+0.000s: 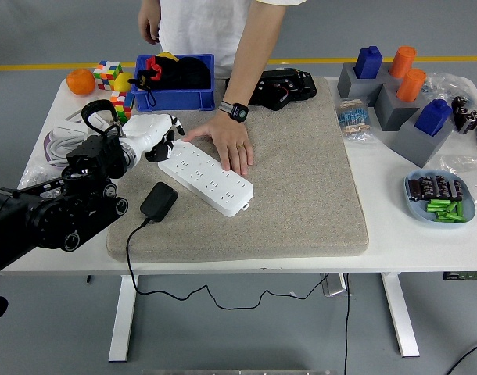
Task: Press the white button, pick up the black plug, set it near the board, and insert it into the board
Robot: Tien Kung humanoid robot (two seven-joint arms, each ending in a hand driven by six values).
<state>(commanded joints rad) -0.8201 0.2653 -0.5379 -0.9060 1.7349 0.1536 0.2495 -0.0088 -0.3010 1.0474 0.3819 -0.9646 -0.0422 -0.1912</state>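
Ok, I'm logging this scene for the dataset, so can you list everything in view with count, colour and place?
Power strip: one, white, on the mat's left part.
Plug: one, black, on the mat near the strip, its cord running off the near edge.
Mat: one, beige, table centre.
Bin: one, blue, far left, holding dark items.
Orange: one, far left corner.
Cube puzzles: multicoloured, count unclear, beside the orange.
Coiled cable: white, left edge.
Black device: one, far edge of the mat.
Blocks: grey, blue and orange, far right.
Dish: one, pale blue, right, holding black and green parts.
Person's hand: one, flat on the mat beside the strip.
Left robot hand: white, at the strip's left end.
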